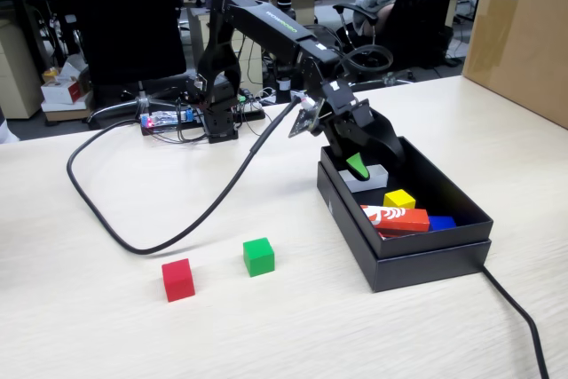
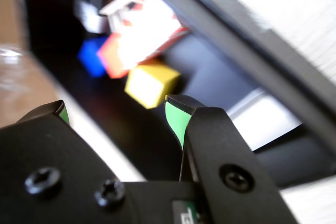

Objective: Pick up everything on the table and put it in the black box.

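End effector [image 2: 118,116] hangs over black box [image 1: 426,259], jaws spread, empty; yellow cube [image 1: 399,199] lies inside beside red-and-white printed block [image 1: 396,217], apparently just dropped. Red cube [image 1: 177,279], green cube [image 1: 258,256] wait on worktop [image 1: 106,326], well apart from box.

Pale wood table [image 1: 89,326] — directly on it: red cube [image 1: 177,280], green cube [image 1: 258,256], black box [image 1: 426,264], black cable [image 1: 160,241], arm base [image 1: 220,126], seemingly brown carton [image 1: 519,33].
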